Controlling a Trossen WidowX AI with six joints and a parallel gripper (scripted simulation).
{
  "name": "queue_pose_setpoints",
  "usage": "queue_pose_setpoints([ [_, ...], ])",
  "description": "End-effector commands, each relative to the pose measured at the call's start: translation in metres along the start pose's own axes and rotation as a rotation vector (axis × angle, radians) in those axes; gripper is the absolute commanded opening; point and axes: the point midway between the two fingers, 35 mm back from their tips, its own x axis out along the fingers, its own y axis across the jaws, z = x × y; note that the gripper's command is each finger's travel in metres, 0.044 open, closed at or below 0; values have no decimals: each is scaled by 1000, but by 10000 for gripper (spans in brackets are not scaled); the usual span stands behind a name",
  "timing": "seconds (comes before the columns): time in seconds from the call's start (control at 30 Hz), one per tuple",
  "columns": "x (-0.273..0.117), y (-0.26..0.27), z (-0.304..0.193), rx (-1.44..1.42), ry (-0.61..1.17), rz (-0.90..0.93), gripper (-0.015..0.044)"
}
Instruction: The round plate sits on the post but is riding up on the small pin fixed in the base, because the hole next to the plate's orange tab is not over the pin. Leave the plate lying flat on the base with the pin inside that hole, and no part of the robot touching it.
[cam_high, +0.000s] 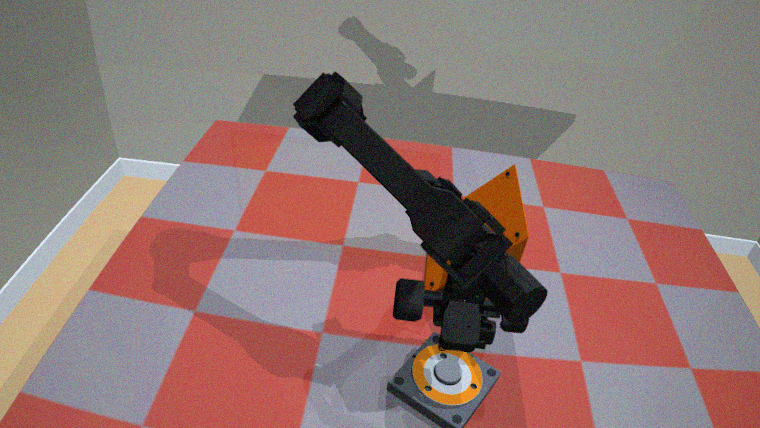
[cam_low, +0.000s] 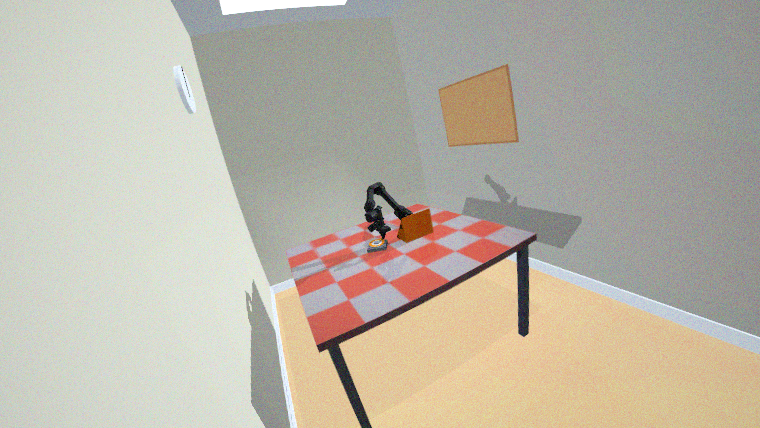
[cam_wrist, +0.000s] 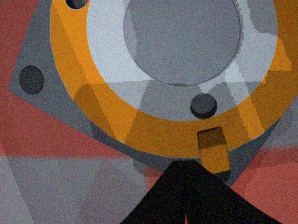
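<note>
The round plate (cam_high: 452, 397) (cam_wrist: 165, 141) has an orange rim and pale middle. It sits around the grey post (cam_high: 447, 370) (cam_wrist: 182, 40) on the dark square base (cam_high: 444, 414) (cam_wrist: 30, 57). Its orange tab (cam_wrist: 215, 157) is at the lower rim in the wrist view, with a dark hole (cam_wrist: 203, 105) just inward of it. I cannot make out the pin or tell any small tilt. My gripper (cam_low: 383, 237) (cam_wrist: 183, 170) is shut and empty. Its tips are low, just left of the tab in the wrist view; contact cannot be told. The arm hides the tab in the top view.
An orange angled panel (cam_high: 502, 212) (cam_low: 417, 225) stands on the checkered table (cam_high: 297, 207) (cam_low: 425, 281), behind the base and beside the arm. The arm reaches over from that side.
</note>
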Motion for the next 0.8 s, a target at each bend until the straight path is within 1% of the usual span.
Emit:
queue_pose_setpoints([
  [0.0, 0, -6, 1, -2, -4, -6, 0],
  [0.77, -2, -34, 12, -2, -5, -8, 0],
])
